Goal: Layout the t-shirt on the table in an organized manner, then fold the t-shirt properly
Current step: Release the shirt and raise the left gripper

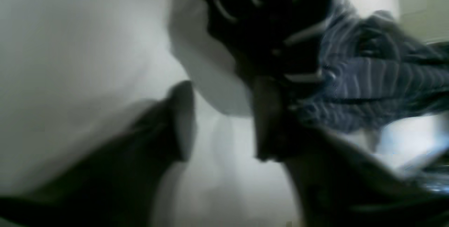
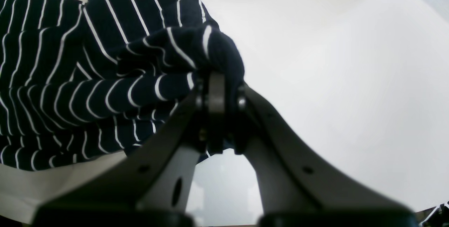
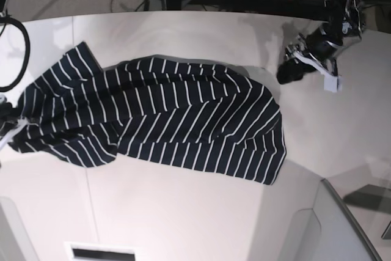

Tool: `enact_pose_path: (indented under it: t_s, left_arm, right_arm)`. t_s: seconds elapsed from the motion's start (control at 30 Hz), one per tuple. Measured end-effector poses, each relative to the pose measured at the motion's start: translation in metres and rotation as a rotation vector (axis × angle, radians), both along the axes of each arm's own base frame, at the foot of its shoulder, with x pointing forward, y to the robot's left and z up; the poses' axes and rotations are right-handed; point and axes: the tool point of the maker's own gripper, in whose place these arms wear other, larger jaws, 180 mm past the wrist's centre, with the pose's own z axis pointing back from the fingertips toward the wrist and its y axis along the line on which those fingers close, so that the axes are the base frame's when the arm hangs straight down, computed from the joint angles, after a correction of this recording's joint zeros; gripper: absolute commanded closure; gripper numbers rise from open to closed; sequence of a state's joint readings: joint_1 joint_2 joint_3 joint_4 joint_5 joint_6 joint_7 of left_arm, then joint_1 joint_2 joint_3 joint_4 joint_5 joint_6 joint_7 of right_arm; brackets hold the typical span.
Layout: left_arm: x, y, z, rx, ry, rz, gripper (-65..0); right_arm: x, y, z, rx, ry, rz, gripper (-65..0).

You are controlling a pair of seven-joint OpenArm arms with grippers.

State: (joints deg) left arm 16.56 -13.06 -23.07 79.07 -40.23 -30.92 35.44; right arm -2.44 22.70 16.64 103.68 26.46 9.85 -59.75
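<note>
The striped t-shirt (image 3: 165,120) lies spread lengthwise across the middle of the white bench (image 3: 183,212), body mostly flat but with one end bunched. That bunched end sits at the right gripper (image 2: 221,90), whose fingers (image 2: 215,93) are clenched on a fold of the shirt, probably to anchor it while the cloth is pulled straight. The left gripper (image 3: 292,71) hangs off the shirt's opposite end, just beyond its edge. Its wrist view is blurred; the fingers (image 1: 182,121) stand apart with nothing visibly between them, though I cannot tell whether they are closing.
</note>
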Motion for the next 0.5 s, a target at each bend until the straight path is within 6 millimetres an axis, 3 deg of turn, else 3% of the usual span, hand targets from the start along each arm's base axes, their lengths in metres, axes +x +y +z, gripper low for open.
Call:
enact_pose_path:
  t_s: [0.13, 0.23, 0.4, 0.5]
  left_arm:
    - [0.002, 0.029, 0.006, 0.445, 0.021, -0.078, -12.7]
    - [-0.004, 0.031, -0.003, 0.638, 0.051, -0.170, -15.1]
    - [0.022, 0.008, 0.007, 0.703, -0.107, -0.259, -30.4]
    - [0.026, -0.001, 0.000, 0.674, -0.138, -0.280, -37.0]
  right_arm:
    - [-0.004, -0.005, -0.014, 0.013, 0.040, -0.018, 0.0]
    - [-0.005, -0.007, -0.018, 0.017, 0.054, -0.026, 0.0]
    - [-0.003, -0.006, -0.017, 0.020, 0.045, -0.025, 0.0]
    - [0.000, -0.006, -0.014, 0.019, 0.021, -0.024, 0.0]
